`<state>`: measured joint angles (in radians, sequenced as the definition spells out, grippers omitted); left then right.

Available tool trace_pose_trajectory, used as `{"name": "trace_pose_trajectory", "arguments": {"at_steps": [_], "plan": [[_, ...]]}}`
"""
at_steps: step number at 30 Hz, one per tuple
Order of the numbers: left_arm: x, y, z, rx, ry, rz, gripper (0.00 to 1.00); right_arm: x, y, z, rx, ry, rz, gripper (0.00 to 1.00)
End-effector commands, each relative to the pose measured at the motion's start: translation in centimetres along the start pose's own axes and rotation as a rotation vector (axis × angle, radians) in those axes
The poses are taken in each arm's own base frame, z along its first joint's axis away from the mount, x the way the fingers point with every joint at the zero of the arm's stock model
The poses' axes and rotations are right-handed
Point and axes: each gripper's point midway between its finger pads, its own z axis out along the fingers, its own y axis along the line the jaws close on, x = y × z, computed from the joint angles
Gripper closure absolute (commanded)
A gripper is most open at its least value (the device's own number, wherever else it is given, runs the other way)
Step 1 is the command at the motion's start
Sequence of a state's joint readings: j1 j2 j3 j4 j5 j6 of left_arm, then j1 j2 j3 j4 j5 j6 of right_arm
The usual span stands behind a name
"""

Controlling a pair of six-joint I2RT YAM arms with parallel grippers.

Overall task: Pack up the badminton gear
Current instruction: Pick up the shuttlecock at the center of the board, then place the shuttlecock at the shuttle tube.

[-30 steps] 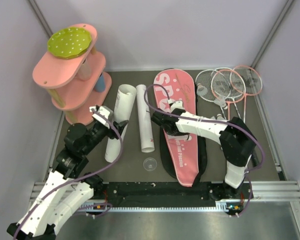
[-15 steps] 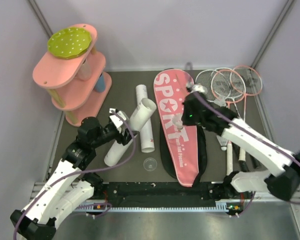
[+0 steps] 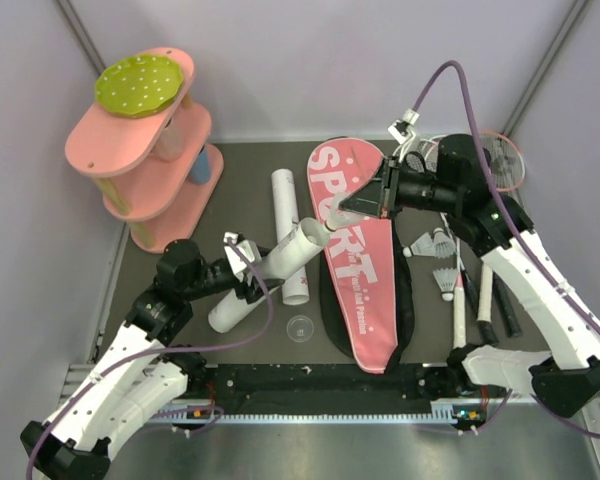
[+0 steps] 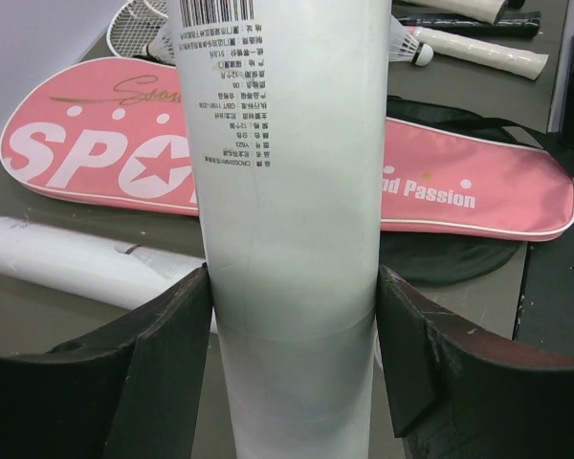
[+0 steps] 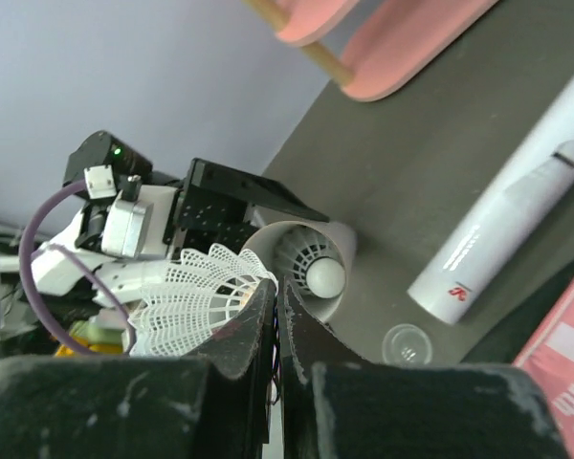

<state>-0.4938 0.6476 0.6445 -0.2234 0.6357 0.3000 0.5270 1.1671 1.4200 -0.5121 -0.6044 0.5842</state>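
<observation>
A pink tiered shelf (image 3: pixel 145 190) stands at the far left of the dark surface (image 3: pixel 250 160). A green dotted disc (image 3: pixel 138 84) lies tilted on its top tier. A blue cylinder (image 3: pixel 202 165) shows on its bottom tier, at the right side.

Pink bag (image 3: pixel 365 290), white "SPORT" lettering and dots, black underside. White tube (image 4: pixel 287 239), black barcode and print. White shuttlecock (image 5: pixel 196 292). Pink shelf (image 3: pixel 130 140), green dotted disc (image 3: pixel 138 85).
</observation>
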Motion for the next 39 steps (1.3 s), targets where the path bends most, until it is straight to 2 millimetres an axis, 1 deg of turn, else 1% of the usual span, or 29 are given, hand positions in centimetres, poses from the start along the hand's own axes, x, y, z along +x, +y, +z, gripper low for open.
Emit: {"name": "trace_pose_trajectory", "arguments": {"at_steps": [1,3,4,6,8,9,10,11,12,13,16,18,19,21,22,23,24,26,28,29,30,31,33,34,35,36,37,38,39], "plan": [[-2.6,-0.4,-0.1,0.032,-0.098,0.087,1.0,-0.2,2.8,0.7,-0.18,0.032,0.027,1.0],[-2.8,-0.4,-0.1,0.034,-0.103,0.09,1.0,0.1,3.0,1.4,-0.191,0.034,0.036,1.0],[-2.8,-0.4,-0.1,0.034,-0.103,0.087,1.0,0.6,2.5,2.2,-0.193,0.047,0.056,1.0],[-3.0,-0.3,-0.2,0.029,-0.107,0.093,1.0,1.5,2.9,3.2,-0.203,0.066,0.049,1.0],[-3.0,-0.3,-0.3,0.021,-0.108,0.094,1.0,1.7,2.0,3.7,-0.152,0.049,0.029,1.0],[-3.1,-0.3,-0.4,0.021,-0.113,0.097,1.0,1.9,1.4,3.8,-0.135,0.048,0.016,0.97],[-3.3,-0.4,-0.5,0.019,-0.121,0.102,1.0,2.3,0.8,4.0,-0.119,0.057,0.014,0.9],[-3.3,-0.4,-0.5,0.02,-0.123,0.101,1.0,2.8,0.0,4.4,-0.096,0.078,0.009,0.87],[-3.5,-0.3,-0.5,0.017,-0.129,0.104,1.0,3.0,-0.1,4.6,-0.093,0.09,0.0,0.84],[-3.5,-0.4,-0.5,0.016,-0.131,0.106,1.0,3.2,-0.4,4.7,-0.085,0.1,-0.007,0.75],[-3.5,-0.2,-0.5,0.011,-0.128,0.1,1.0,4.0,-1.5,4.7,-0.035,0.121,-0.045,0.58],[-3.5,-0.3,-0.5,0.011,-0.128,0.1,1.0,4.4,-1.8,4.9,-0.033,0.143,-0.058,0.53],[-3.5,-0.2,-0.5,0.009,-0.128,0.1,1.0,5.0,-1.6,4.9,-0.039,0.166,-0.059,0.49],[-3.6,-0.2,-0.5,0.01,-0.13,0.099,1.0,5.4,-1.4,5.4,-0.044,0.196,-0.072,0.46],[-3.6,-0.2,-0.5,0.009,-0.129,0.101,1.0,6.0,-1.7,5.7,-0.035,0.223,-0.067,0.43],[-3.6,-0.1,-0.5,0.003,-0.126,0.098,1.0,6.7,-1.3,6.0,-0.043,0.244,-0.078,0.4],[-3.6,0.0,-0.5,0.001,-0.126,0.094,1.0,6.7,-0.9,6.2,-0.044,0.25,-0.097,0.39],[-3.6,0.1,-0.5,-0.007,-0.125,0.092,1.0,7.6,-1.2,7.0,-0.005,0.273,-0.117,0.33],[-3.6,0.2,-0.6,-0.015,-0.125,0.092,1.0,7.8,-1.1,7.7,0.016,0.274,-0.133,0.3],[-3.6,0.2,-0.5,-0.017,-0.125,0.092,1.0,8.2,-2.1,8.2,0.084,0.275,-0.148,0.3],[-3.7,0.4,-0.6,-0.026,-0.125,0.091,1.0,8.3,-1.8,8.5,0.104,0.272,-0.187,0.29],[-3.6,0.5,-0.6,-0.032,-0.122,0.09,1.0,8.2,-2.2,8.6,0.13,0.264,-0.198,0.26],[-3.4,0.6,-0.5,-0.036,-0.117,0.079,1.0,7.2,-2.7,8.0,0.158,0.227,-0.196,0.22],[-3.4,0.8,-0.6,-0.052,-0.113,0.08,1.0,6.7,-2.4,7.5,0.138,0.213,-0.187,0.18],[-3.3,1.1,-0.6,-0.066,-0.11,0.074,1.0,5.8,-1.4,6.4,0.106,0.176,-0.188,0.16],[-3.2,1.4,-0.5,-0.08,-0.104,0.072,1.0,4.6,-2.0,5.7,0.113,0.131,-0.166,0.15],[-3.1,2.1,-0.6,-0.121,-0.093,0.066,1.0,4.0,-1.8,4.9,0.11,0.102,-0.169,0.1],[-3.0,2.4,-0.7,-0.139,-0.088,0.065,1.0,3.3,-1.8,4.0,0.117,0.073,-0.174,0.08],[-2.9,2.8,-0.7,-0.156,-0.082,0.064,1.0,2.5,-1.4,2.6,0.118,0.03,-0.183,0.07]]}}
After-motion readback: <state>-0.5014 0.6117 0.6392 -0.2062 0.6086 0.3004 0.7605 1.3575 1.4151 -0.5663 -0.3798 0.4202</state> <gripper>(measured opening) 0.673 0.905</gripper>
